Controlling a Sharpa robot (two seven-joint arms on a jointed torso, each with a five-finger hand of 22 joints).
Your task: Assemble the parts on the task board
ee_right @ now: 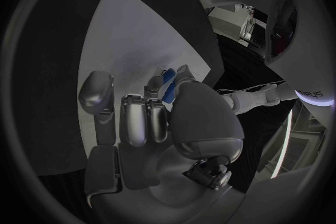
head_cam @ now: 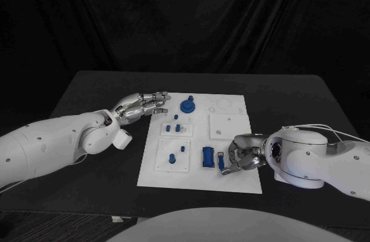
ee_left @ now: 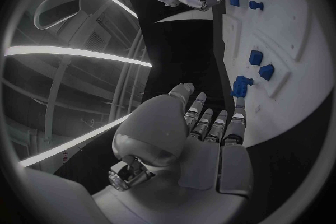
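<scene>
Legible text, one item: pale lettering on the robot's white body, seen in the right wrist view, partly cut off and turned, apparently ending "…PYS"; exact reading uncertain. Task board [head_cam: 231, 178] and blue parts [head_cam: 208, 157]: no readable markings.

The right hand [head_cam: 245, 155] covers the near right part of the task board [head_cam: 231, 183], its curled fingers hiding at most the near end of a small blue part [ee_right: 168, 85]; grip cannot be confirmed.
</scene>
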